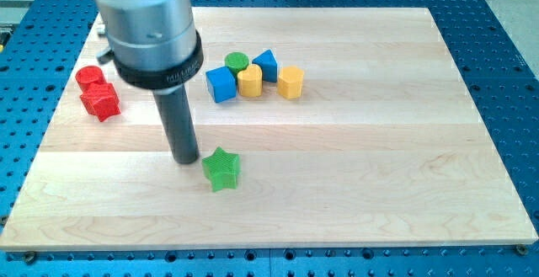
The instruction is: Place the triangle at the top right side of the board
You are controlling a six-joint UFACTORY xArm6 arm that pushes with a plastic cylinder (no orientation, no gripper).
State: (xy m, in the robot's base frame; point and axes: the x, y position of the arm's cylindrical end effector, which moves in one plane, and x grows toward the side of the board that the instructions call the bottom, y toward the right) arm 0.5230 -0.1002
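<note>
The blue triangle block (266, 64) sits in a cluster near the board's top middle, next to a green round block (237, 61), a blue cube (221, 84), a yellow block (250, 82) and a yellow hexagon block (290, 82). My tip (186, 160) rests on the board at the lower left of the cluster, well apart from the triangle. It is just left of a green star block (222, 169), close to it; I cannot tell if they touch.
Two red blocks stand at the board's left side: a round one (89, 77) and a star-shaped one (101, 101). The wooden board (404, 142) lies on a blue perforated table (505, 24). The arm's grey body (147, 24) hides the board's top left.
</note>
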